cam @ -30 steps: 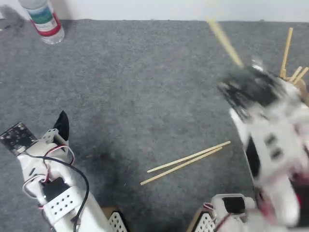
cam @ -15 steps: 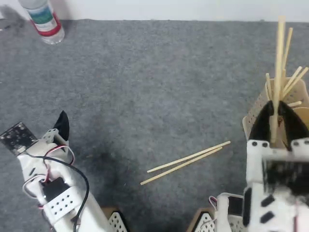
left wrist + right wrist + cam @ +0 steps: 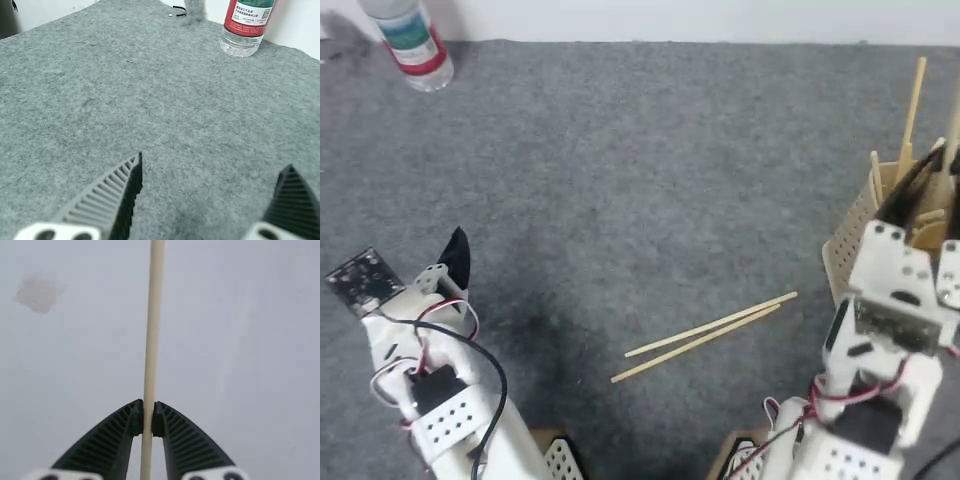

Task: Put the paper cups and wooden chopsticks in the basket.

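Note:
Two wooden chopsticks lie side by side on the grey mat in the high view. A perforated beige basket stands at the right edge, and several chopsticks stick up out of it. My right gripper hangs over the basket. In the right wrist view this gripper is shut on a single chopstick that points straight out against a pale wall. At the lower left of the mat my left gripper is low, and the left wrist view shows it open with only mat between the fingers.
A plastic water bottle with a red label stands at the far left corner of the mat, and the same bottle shows in the left wrist view. Both arm bases sit at the near edge.
The right arm swung its chopstick from over the mat to above the basket and shifted further right. The left arm shifted slightly.

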Controlling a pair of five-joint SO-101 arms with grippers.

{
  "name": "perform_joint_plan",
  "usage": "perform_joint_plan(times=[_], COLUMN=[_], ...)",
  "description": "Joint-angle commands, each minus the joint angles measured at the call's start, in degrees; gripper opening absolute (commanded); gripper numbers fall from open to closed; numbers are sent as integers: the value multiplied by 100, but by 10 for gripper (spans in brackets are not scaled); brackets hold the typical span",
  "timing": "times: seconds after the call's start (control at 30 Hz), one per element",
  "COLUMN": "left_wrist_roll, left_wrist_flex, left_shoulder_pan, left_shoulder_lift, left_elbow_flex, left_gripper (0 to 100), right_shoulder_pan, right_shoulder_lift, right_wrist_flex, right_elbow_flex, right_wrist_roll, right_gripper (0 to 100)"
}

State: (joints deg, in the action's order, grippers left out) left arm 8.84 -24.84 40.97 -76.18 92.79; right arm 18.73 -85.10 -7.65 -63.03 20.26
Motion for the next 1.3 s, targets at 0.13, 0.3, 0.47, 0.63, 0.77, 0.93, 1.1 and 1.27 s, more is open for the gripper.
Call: perform_joint_plan(times=[0.13,0.3,0.47,0.63,0.77,0.93,1.1,1.27], left_wrist_roll=[-53,-53,-53,-53,-53,-53,-53,-53], left_wrist_flex=[0,0,0,0,0,0,0,0], left_shoulder_pan=[-26,-26,-26,-26,-26,-26,-26,-26], left_shoulder_lift=[-70,-70,-70,-70,-70,-70,-70,-70], left_elbow_flex=[-189,-189,-189,-189,-189,-189,-189,-189], left_gripper=[386,386,386,386,386,386,386,386], right_shoulder_pan=[585,884,866,716,716,716,716,708], right_shoulder_lift=[1675,2299,2360,2360,2404,2404,2413,2378], right_wrist_flex=[857,629,171,136,136,136,127,-119], right_elbow_flex=[422,677,870,879,879,862,844,862], right_wrist_roll=[-369,-1477,-1565,-1547,-1547,-1556,-1565,-1565], right_gripper=[8,9,8,8,8,9,99,126])
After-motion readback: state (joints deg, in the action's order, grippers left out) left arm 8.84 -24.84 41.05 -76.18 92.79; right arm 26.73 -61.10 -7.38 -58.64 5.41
